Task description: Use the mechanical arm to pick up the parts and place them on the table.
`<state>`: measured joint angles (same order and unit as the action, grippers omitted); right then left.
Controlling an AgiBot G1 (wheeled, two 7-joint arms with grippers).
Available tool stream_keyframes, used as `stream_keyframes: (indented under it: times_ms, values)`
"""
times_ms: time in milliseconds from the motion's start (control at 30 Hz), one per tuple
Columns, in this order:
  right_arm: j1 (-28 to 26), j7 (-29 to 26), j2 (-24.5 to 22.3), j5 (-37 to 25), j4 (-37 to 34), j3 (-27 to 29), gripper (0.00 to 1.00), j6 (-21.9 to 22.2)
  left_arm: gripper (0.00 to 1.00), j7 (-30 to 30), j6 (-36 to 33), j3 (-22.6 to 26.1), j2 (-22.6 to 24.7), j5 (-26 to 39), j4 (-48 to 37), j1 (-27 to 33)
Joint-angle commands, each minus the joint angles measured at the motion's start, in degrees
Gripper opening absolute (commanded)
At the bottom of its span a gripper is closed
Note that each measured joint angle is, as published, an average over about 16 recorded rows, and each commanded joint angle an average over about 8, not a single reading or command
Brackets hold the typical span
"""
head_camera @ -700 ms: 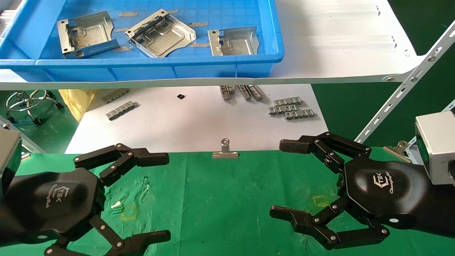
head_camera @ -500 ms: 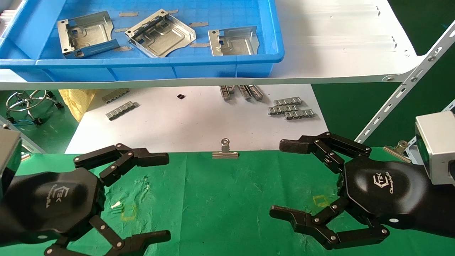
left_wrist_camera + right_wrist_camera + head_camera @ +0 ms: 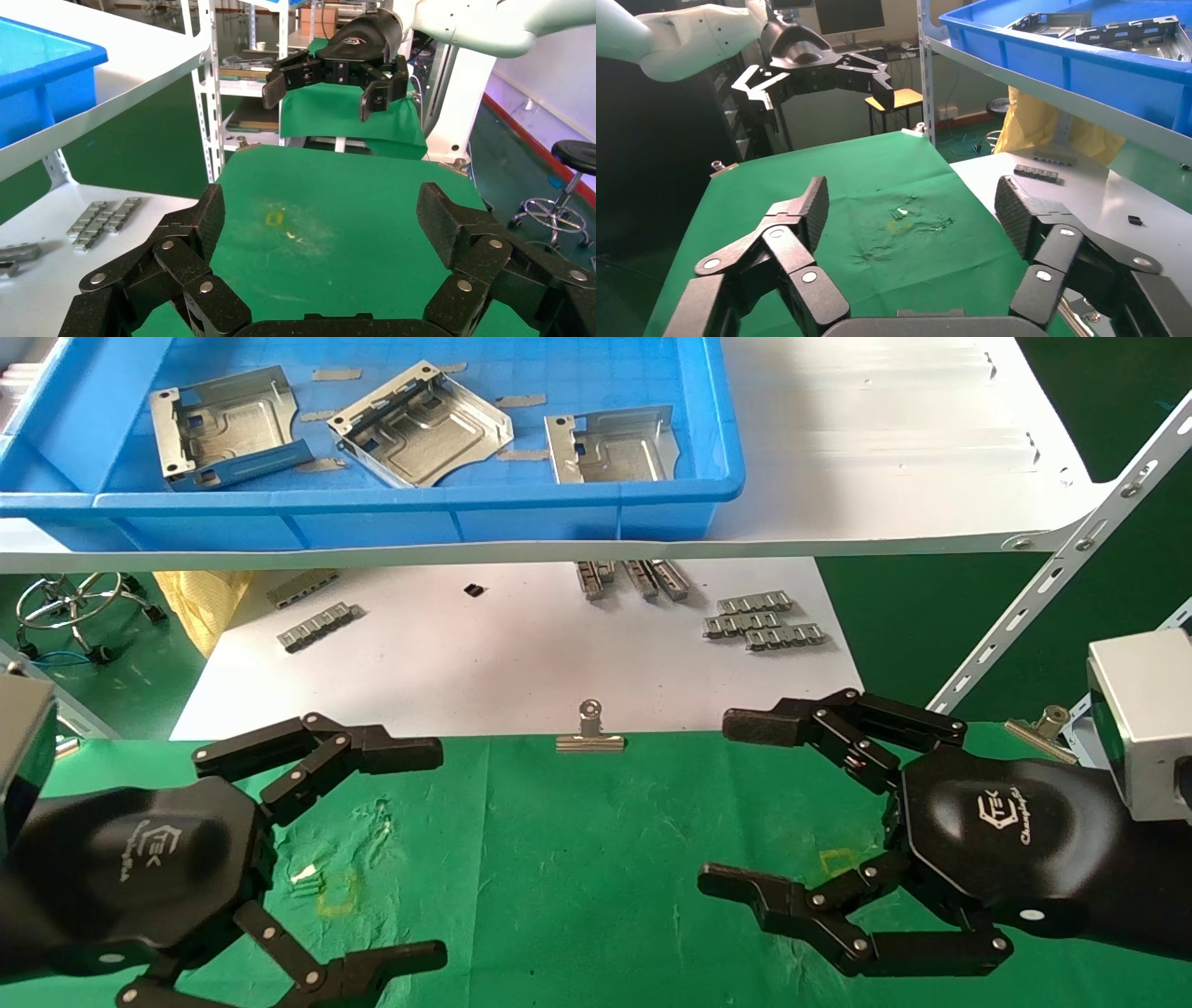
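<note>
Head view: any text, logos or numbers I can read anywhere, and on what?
"TEK": white logo on the glossy black right pincer palm.
"TEK": same logo on the black left pincer palm.
Script line under each logo: too small to read.
Silvery stamped parts, blue plastic tray: no markings.

White "TEK" logo with unreadable script beneath, on right gripper palm

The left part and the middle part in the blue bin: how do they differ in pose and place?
The left part lies almost square to the blue bin, while the middle part is turned diagonally, one corner toward the front wall. The left part sits near the bin's left side; the middle part sits between it and a third part. Both are silvery stamped plates with folded edges, lying channel side up.
</note>
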<state>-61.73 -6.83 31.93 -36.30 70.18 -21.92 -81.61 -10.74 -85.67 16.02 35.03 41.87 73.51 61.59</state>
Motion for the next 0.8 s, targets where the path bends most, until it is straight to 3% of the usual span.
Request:
stream_keyframes:
  times_ms: [33, 800]
  values:
    - [0.0, 0.0, 0.0, 0.0, 0.0, 0.0, 0.0, 0.0, 1.0, 0.0, 0.0, 0.0, 0.0, 0.0, 0.0, 0.0]
    - [0.0, 0.0, 0.0, 0.0, 0.0, 0.0, 0.0, 0.0, 1.0, 0.0, 0.0, 0.0, 0.0, 0.0, 0.0, 0.0]
